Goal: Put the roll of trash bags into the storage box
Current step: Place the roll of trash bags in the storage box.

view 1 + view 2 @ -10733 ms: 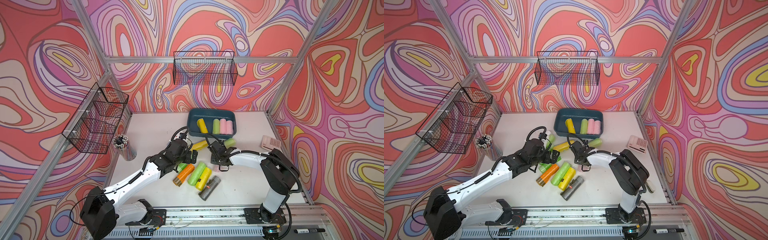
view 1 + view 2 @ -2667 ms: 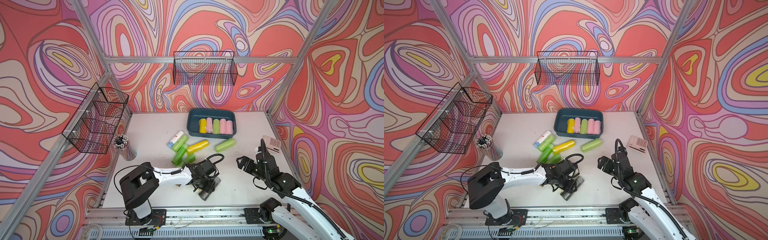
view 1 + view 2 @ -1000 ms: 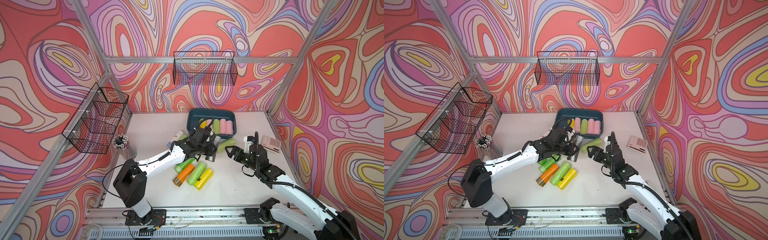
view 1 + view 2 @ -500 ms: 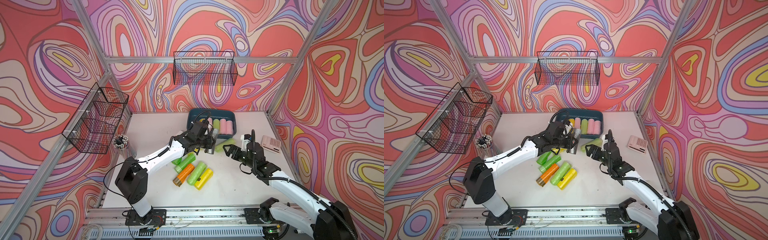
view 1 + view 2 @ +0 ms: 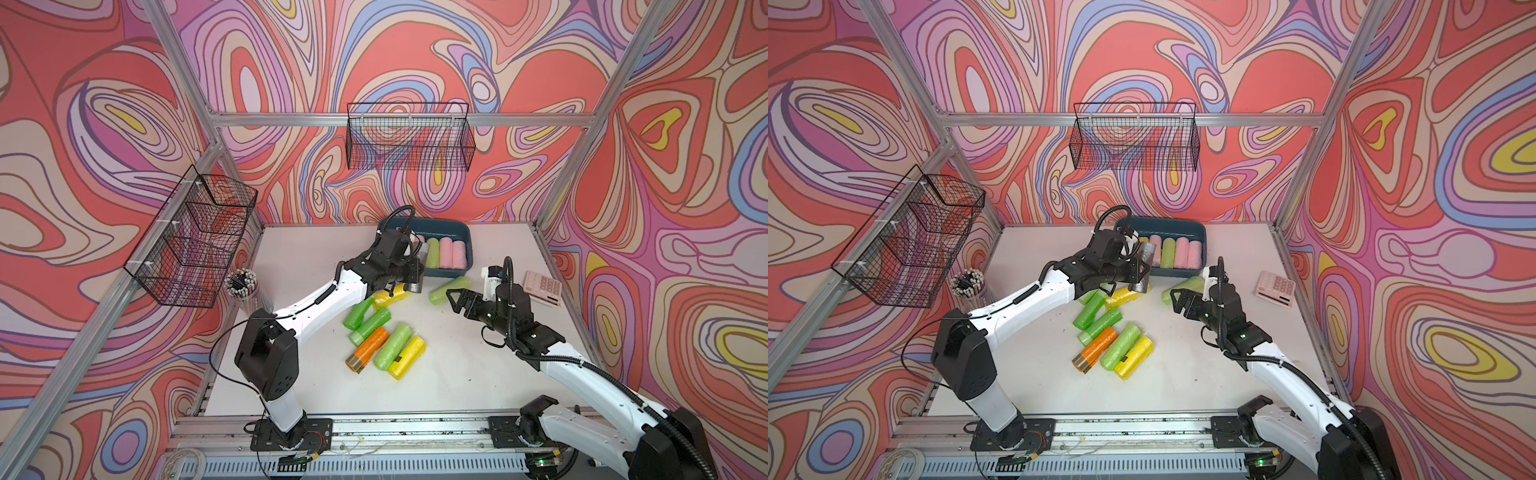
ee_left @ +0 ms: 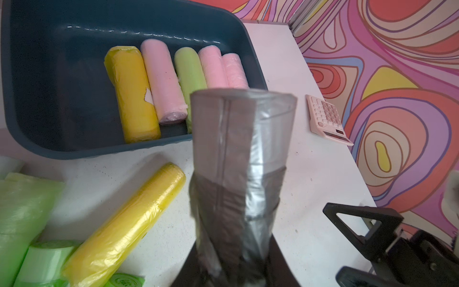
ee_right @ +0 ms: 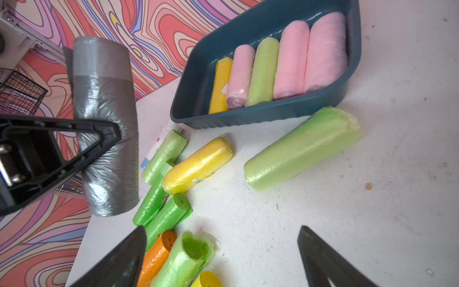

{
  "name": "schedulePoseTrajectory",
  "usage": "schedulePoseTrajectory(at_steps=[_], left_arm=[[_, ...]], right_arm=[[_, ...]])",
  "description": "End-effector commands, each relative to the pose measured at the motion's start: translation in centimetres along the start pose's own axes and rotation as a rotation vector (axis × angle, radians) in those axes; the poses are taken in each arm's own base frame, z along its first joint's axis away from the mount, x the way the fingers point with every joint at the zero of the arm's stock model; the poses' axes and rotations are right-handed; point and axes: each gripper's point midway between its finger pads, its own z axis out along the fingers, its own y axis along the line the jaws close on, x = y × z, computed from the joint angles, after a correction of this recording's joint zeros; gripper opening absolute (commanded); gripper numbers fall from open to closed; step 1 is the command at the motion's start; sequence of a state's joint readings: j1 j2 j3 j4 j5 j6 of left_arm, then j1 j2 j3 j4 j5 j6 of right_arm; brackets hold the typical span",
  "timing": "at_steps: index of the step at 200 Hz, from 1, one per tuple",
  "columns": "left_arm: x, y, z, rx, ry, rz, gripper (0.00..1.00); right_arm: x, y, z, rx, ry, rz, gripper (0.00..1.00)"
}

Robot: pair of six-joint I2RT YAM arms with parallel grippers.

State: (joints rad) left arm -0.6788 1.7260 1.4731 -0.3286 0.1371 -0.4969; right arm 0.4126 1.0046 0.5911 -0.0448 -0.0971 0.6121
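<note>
Here the white table lies bare along its near edge. The storage box sits at the table's back edge. Five rolls crowd one end of it, and the other end of its floor is free. The left hand is clenched around the grey roll of trash bags, held in the air by the box's near rim, not inside. The right hand hangs released, jaws wide, near a pale green roll lying on the table just outside that rim.
</note>
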Motion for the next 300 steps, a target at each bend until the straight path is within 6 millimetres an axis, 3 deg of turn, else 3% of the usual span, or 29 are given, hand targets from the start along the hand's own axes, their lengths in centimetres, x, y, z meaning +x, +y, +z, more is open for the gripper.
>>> schedulePoseTrajectory(at_steps=[1,81,158,198,300], left_arm=[[-1.6,0.3,-0.2,-0.018,-0.031,0.018,0.18],[-4.4,3.0,1.5,-0.13,-0.065,0.066,0.18],[-7.0,6.6,3.5,-0.35,-0.119,0.152,0.15],[-7.4,8.3,4.4,-0.449,-0.127,0.166,0.11],[-8.1,10.3,8.1,-0.51,-0.089,0.226,0.11]], right_arm=[[-1.1,0.7,-0.6,-0.02,-0.031,-0.025,0.97],[-0.6,0.5,-1.6,-0.033,-0.044,-0.019,0.97],[-0.2,0.3,-2.2,-0.034,-0.046,-0.006,0.97],[-0.1,0.1,-2.3,-0.024,-0.048,-0.002,0.97],[-0.4,-0.2,-2.5,0.001,-0.049,0.008,0.97]])
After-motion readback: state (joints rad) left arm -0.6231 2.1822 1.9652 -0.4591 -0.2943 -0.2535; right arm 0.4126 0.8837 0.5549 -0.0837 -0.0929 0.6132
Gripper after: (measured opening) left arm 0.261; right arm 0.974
